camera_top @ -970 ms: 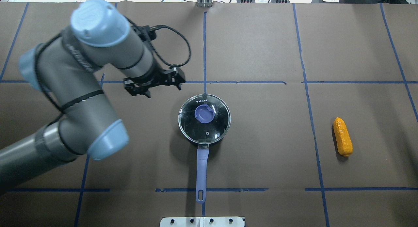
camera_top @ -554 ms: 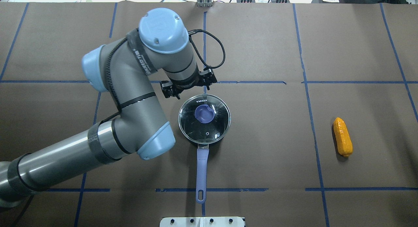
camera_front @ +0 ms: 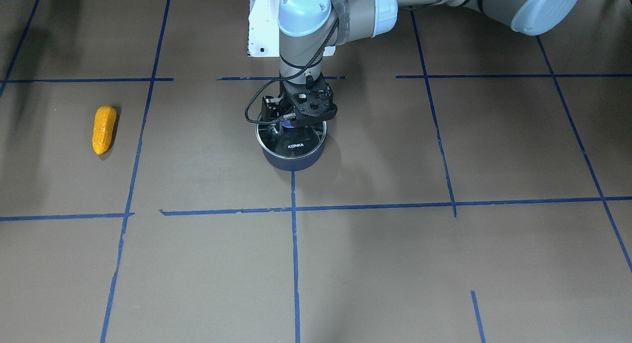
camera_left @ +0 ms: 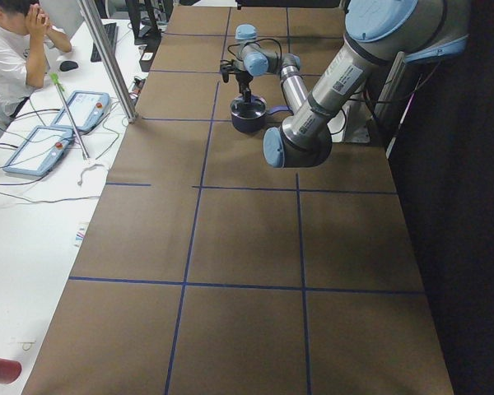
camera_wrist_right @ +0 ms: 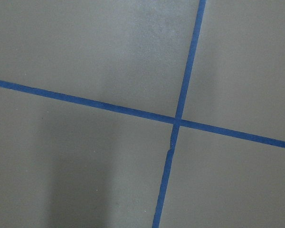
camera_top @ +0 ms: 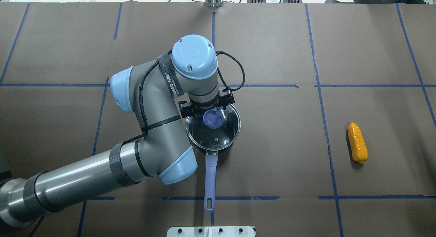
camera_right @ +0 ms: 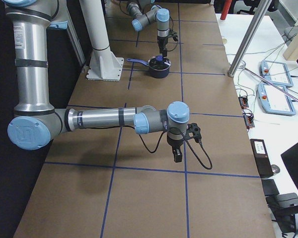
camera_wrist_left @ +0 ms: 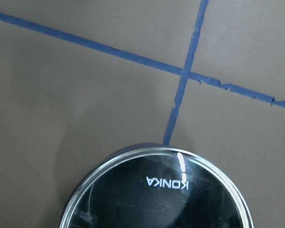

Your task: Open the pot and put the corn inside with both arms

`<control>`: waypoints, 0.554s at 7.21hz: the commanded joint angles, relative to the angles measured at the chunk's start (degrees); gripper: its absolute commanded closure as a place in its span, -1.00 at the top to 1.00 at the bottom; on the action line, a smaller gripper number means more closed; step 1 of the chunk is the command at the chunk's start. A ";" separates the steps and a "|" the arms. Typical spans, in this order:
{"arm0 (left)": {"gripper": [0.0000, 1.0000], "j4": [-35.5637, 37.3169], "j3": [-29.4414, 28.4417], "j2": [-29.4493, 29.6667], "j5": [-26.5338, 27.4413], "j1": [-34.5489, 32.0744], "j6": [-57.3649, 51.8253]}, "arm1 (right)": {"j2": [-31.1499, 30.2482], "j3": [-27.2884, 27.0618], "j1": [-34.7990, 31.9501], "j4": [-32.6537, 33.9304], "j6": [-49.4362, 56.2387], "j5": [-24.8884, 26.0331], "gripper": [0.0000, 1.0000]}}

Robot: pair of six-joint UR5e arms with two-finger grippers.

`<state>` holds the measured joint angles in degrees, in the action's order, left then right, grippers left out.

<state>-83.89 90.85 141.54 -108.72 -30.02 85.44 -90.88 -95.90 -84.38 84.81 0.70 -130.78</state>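
Note:
The pot (camera_front: pixel 291 160) stands mid-table, its purple-blue handle (camera_top: pixel 210 175) pointing toward the robot. The glass lid (camera_top: pixel 218 136) marked KONKA sits on it and also shows in the left wrist view (camera_wrist_left: pixel 156 199). My left gripper (camera_front: pixel 292 126) points straight down just over the lid at its purple knob (camera_top: pixel 213 118). Its jaws look open and hold nothing. The corn (camera_top: pixel 357 143) lies alone on the table far to the right and also shows in the front-facing view (camera_front: pixel 103 129). My right gripper (camera_right: pixel 178 157) hangs over bare table far from both. I cannot tell whether it is open.
Blue tape lines (camera_top: pixel 272 85) grid the brown table. The white base stand (camera_front: pixel 261 32) is behind the pot. A metal pole (camera_left: pixel 107 58) and a desk with control pendants (camera_left: pixel 41 148) and a seated person (camera_left: pixel 12 41) lie beyond the table's far edge.
My left arm has swung right and down, from left of the pot to directly over the lid's knob. Pot, lid and corn have not moved.

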 commanded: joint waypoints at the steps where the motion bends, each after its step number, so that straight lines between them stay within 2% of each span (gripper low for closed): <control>1: 1.00 0.05 -0.06 0.05 0.09 0.84 -0.01 | 0.00 0.19 0.09 0.00 0.00 0.00 1.00; 3: 0.99 0.05 -0.06 0.05 0.09 1.53 -0.01 | 0.00 0.63 0.09 0.00 0.00 0.00 1.00; 4: 0.43 0.05 -0.06 0.05 0.09 1.63 -0.01 | 0.00 0.80 0.09 0.00 0.09 0.00 1.00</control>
<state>-83.85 90.79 141.59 -108.63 -28.68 85.43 -90.88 -95.35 -84.29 84.82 0.72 -130.78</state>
